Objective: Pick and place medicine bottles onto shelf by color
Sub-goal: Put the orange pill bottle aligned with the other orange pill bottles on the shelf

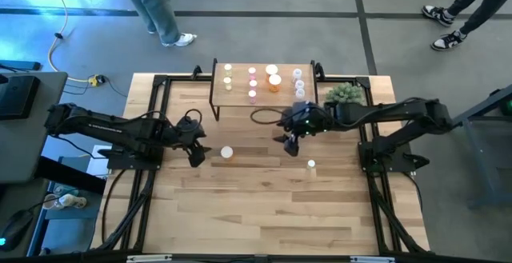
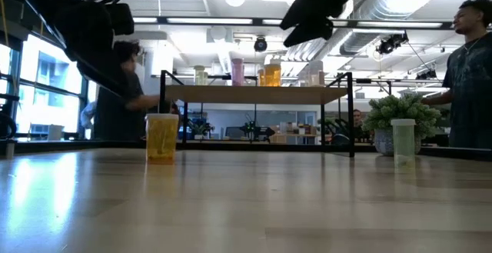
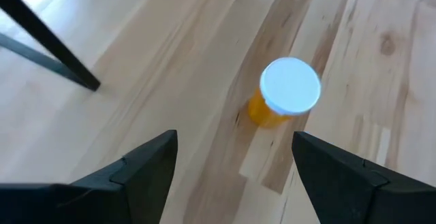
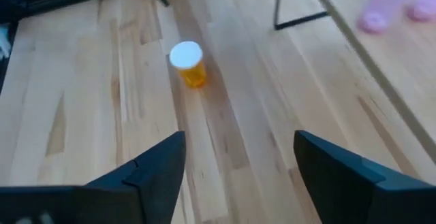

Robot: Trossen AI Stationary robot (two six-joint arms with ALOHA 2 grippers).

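An orange-yellow medicine bottle (image 1: 226, 152) with a white cap stands upright on the tabletop, also seen in the low view (image 2: 161, 136). My left gripper (image 1: 196, 153) hovers open just left of it; the bottle (image 3: 289, 91) lies ahead of its fingers, untouched. My right gripper (image 1: 290, 143) hangs open in front of the shelf (image 1: 264, 95), with the same bottle (image 4: 187, 62) farther off. A pale bottle (image 1: 311, 165) stands near the table's right side. Several yellowish, pink, orange and clear bottles stand on the shelf (image 2: 257, 93).
A small green plant (image 1: 346, 93) stands to the right of the shelf. The shelf's thin black legs (image 4: 293, 20) reach down to the table near my right gripper. People stand beyond the table's far edge and at the low view's right. Bare wood fills the near half.
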